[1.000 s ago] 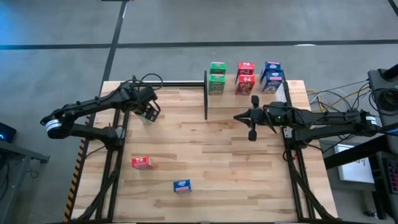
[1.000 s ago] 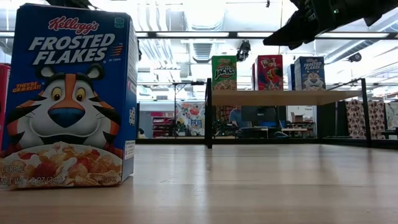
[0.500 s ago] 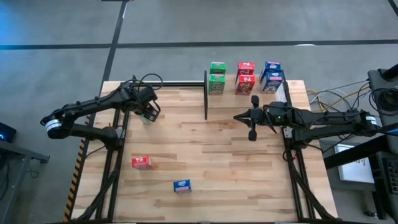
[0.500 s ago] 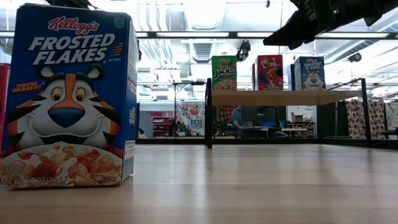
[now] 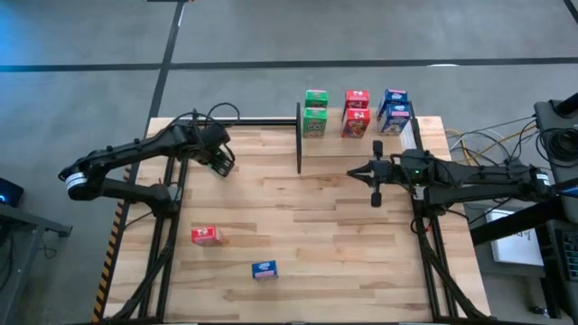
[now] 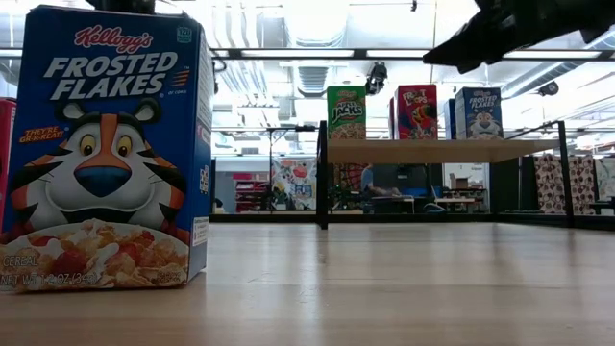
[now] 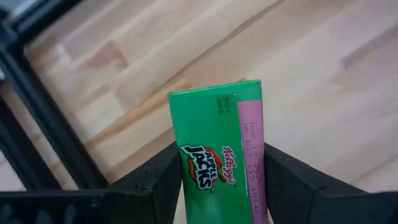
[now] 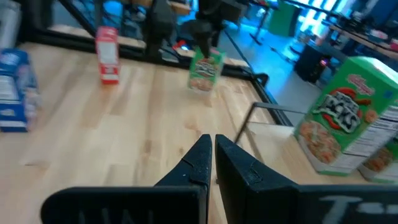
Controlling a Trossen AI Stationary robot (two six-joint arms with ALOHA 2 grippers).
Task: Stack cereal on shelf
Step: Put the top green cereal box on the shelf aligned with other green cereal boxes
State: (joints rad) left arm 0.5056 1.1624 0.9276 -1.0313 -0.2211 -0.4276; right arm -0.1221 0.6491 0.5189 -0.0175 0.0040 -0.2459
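My left gripper [image 7: 214,180] clamps a green Apple Jacks box [image 7: 219,146] just above the tabletop near its far left corner. On the shelf [image 6: 437,150] stand green [image 5: 314,114], red [image 5: 356,113] and blue [image 5: 394,111] boxes in three short rows. A red box [image 5: 205,236] and a blue Frosted Flakes box [image 5: 264,269] sit apart on the near planks.

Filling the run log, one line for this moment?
left gripper: shut on green cereal box | right gripper: shut, empty, mid-table | shelf: six boxes
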